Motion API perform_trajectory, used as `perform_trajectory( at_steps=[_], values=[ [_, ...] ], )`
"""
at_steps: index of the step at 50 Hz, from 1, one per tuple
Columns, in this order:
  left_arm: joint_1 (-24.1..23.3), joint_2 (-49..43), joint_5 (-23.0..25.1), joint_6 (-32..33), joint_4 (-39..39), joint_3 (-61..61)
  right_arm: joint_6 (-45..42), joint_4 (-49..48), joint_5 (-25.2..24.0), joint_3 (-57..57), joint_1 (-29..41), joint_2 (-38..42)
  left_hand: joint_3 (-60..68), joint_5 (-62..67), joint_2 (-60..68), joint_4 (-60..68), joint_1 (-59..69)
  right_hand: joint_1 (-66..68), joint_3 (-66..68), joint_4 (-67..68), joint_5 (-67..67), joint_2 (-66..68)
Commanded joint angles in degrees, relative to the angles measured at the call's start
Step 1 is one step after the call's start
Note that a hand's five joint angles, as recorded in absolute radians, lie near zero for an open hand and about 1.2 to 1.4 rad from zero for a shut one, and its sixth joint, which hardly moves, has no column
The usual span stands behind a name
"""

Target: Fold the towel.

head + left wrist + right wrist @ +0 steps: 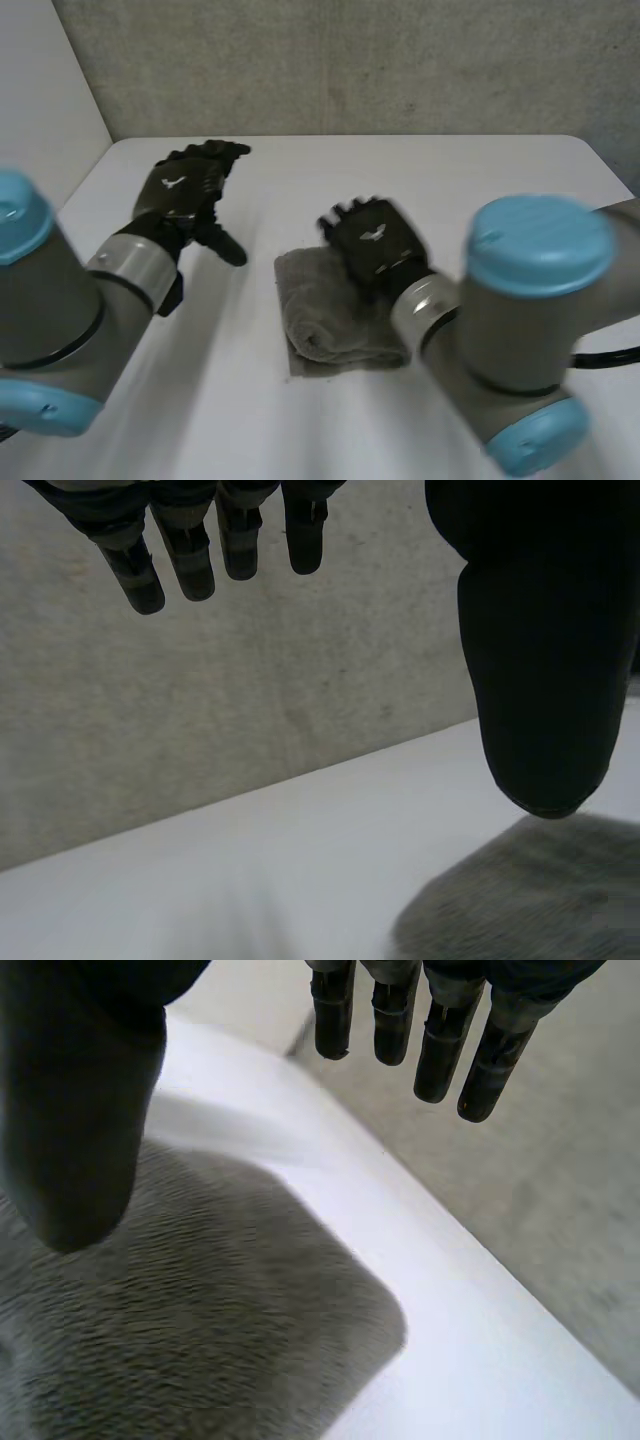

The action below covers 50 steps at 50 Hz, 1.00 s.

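White table (450,170) | folded towel (325,320) | right robot hand (375,240) uncurled over it

Three cameras on one white table (420,170).
The head camera sits high behind and between the arms (60,300), looking down and forward to the grey wall (350,60). Each wrist camera looks close along its own palm. The one on the left hand (540,680) faces that wall from low over the table, and the one on the right hand (70,1110) hangs nearer, just above the towel (200,1340). All three share the towel and tabletop.
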Motion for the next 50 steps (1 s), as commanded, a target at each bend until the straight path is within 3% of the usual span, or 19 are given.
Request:
perform_trajectory(
  at_steps=[1, 7, 9, 14, 23, 31, 36, 39, 42, 45, 50],
  values=[
    [-9.06, -11.43, -5.15, -4.74, -9.22, 13.96, 11.81, 1.33, -6.52, 3.6, -9.77, -4.77, 1.2, -0.94, 1.25, 1.18, 0.79, -3.28, -4.19, -4.74, -3.26, -4.65],
    [-12.59, -19.01, -7.44, -5.62, -11.08, 17.76, 11.82, 5.47, -7.85, 1.14, -11.36, 1.48, 1.2, -0.94, 1.25, 1.18, 0.79, -3.28, -4.19, -4.74, -3.26, -4.65],
    [-12.94, -22.95, -11.37, -5.27, -11.17, 18.03, 11.73, 8.09, -7.93, -1.48, -11.8, 5.94, 0.86, -1.28, 0.92, 0.85, 0.46, -3.28, -4.19, -4.74, -3.26, -4.65],
    [-12.85, -25.86, -15.52, -4.66, -11.25, 17.33, 9.72, 10.13, -8.2, -4.47, -11.8, 12.1, 0.52, -1.62, 0.58, 0.51, 0.12, -3.28, -4.19, -4.74, -3.26, -4.65],
    [-12.59, -26.22, -15.96, -4.04, -10.38, 13.9, 2.24, 10.04, -7.85, -5.98, -12.15, 15.89, 0.48, -1.66, 0.53, 0.46, 0.07, -3.28, -4.19, -4.74, -3.26, -4.65],
    [-13.12, -21.21, -14.65, -4.22, -10.99, 14.95, 4.35, 8.55, -7.58, -5.19, -11.98, 7.54, 0.48, -1.66, 0.53, 0.46, 0.07, -3.28, -4.19, -4.74, -3.26, -4.65],
    [-12.33, -8.23, -12.45, -4.04, -11.52, 15.57, 7.86, 7.93, -5.57, -4.66, -14.08, -4.64, 0.48, -1.66, 0.53, 0.46, 0.07, -3.28, -4.19, -4.74, -3.26, -4.65],
    [-11.71, -5.12, -12.01, -4.04, -12.05, 15.39, 7.95, 8.19, -4.59, -4.48, -15.41, -7.31, 0.48, -1.66, 0.53, 0.46, 0.07, -3.28, -4.19, -4.74, -3.26, -4.65],
    [-8.64, 0.15, -11.75, -3.95, -14.42, 15.3, 7.69, 8.55, -2.48, -4.31, -17.34, -12.14, 0.48, -1.66, 0.53, 0.46, 0.07, -3.28, -4.19, -4.74, -3.26, -4.65],
    [-2.07, 5.59, -10.61, -3.17, -19.15, 15.57, 7.16, 8.72, -0.38, -3.6, -19.1, -15.22, 0.48, -1.66, 0.53, 0.46, 0.07, -3.28, -4.19, -4.74, -3.26, -4.65],
    [0.85, 7.53, -6.66, -3.42, -20.83, 13.82, 6.98, 8.81, 1.21, -1.67, -22.17, -17.77, 0.48, -1.66, 0.53, 0.46, 0.07, -3.28, -4.19, -4.74, -3.26, -4.65]
  ],
)
